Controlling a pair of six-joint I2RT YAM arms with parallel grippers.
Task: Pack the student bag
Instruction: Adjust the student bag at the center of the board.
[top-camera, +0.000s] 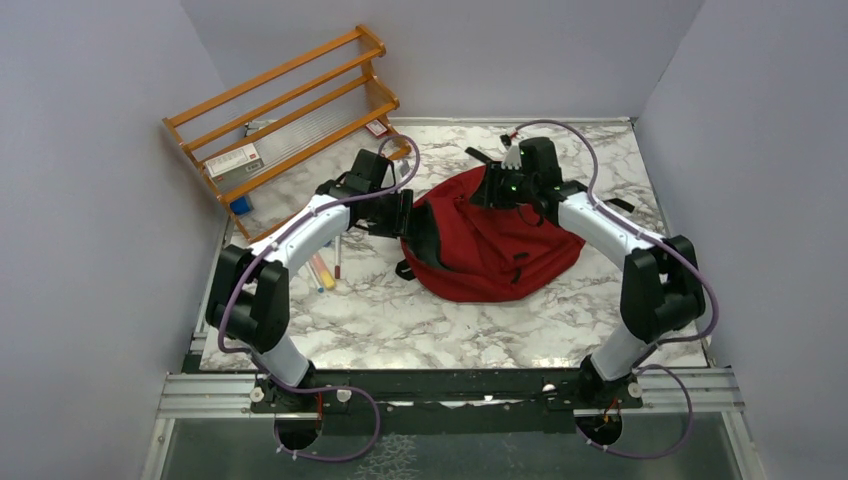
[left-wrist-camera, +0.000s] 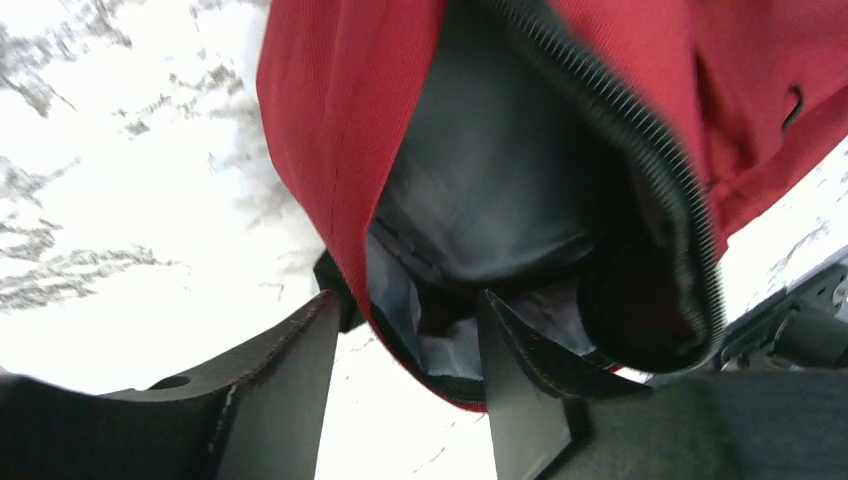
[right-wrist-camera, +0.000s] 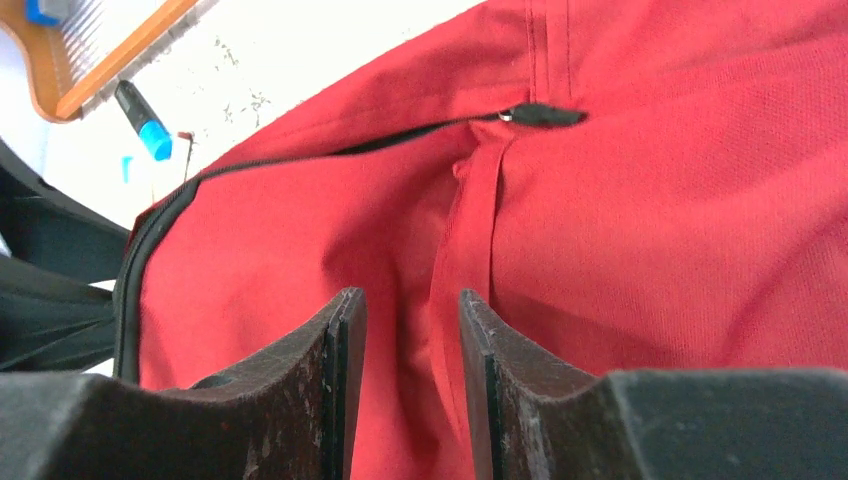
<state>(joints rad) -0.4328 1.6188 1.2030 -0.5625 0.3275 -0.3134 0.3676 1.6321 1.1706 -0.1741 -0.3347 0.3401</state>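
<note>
Student bag (top-camera: 490, 250): lying on marble table (top-camera: 380, 320), mouth facing left. Left gripper (left-wrist-camera: 408, 310): jaws partly parted, straddling its open rim, unclamped. Right gripper (right-wrist-camera: 410, 300): jaws partly parted over a fabric fold on its far side.

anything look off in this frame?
The wooden rack at far left sits skewed and looks tipped back toward the wall. Pens lie loose on the table beside the left arm. The student bag lies slumped with its mouth open; no damage visible.
</note>
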